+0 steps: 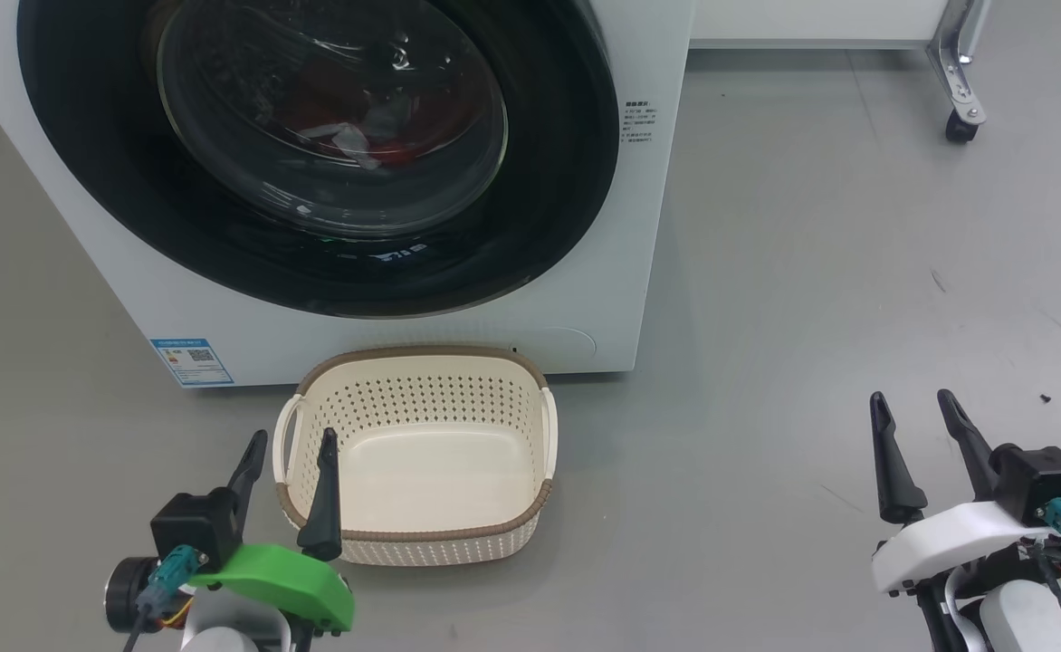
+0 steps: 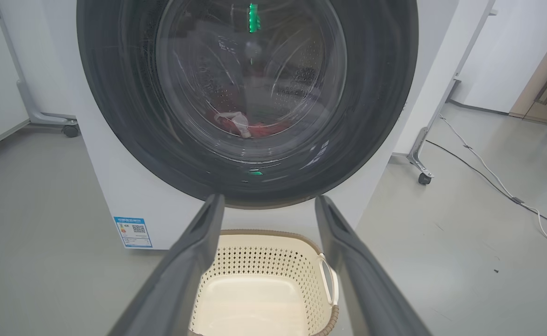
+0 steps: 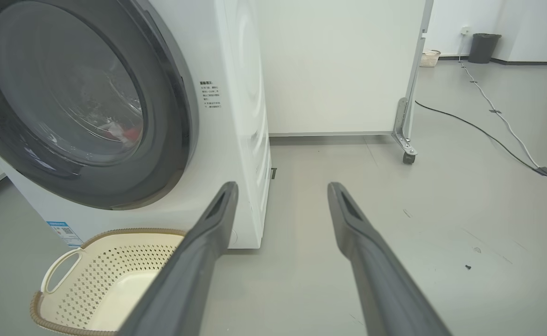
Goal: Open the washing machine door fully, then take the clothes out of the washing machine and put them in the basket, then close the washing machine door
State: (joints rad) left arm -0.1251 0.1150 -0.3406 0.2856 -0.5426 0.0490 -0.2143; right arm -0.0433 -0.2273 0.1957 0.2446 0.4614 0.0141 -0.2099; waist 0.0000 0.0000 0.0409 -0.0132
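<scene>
Washing machine door (image 1: 313, 154) closed | left jaws parted, empty, by basket (image 1: 422, 398) | right jaws parted, empty, above floor (image 1: 811, 317)

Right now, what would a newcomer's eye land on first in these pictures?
The washer's huge black-rimmed door, shut, takes the top of the head view, with red clothes showing through its glass. Just below it, an empty cream basket sits on the grey floor. The left gripper stands open by the basket's left handle, and the right gripper stands open over the floor at lower right.
</scene>
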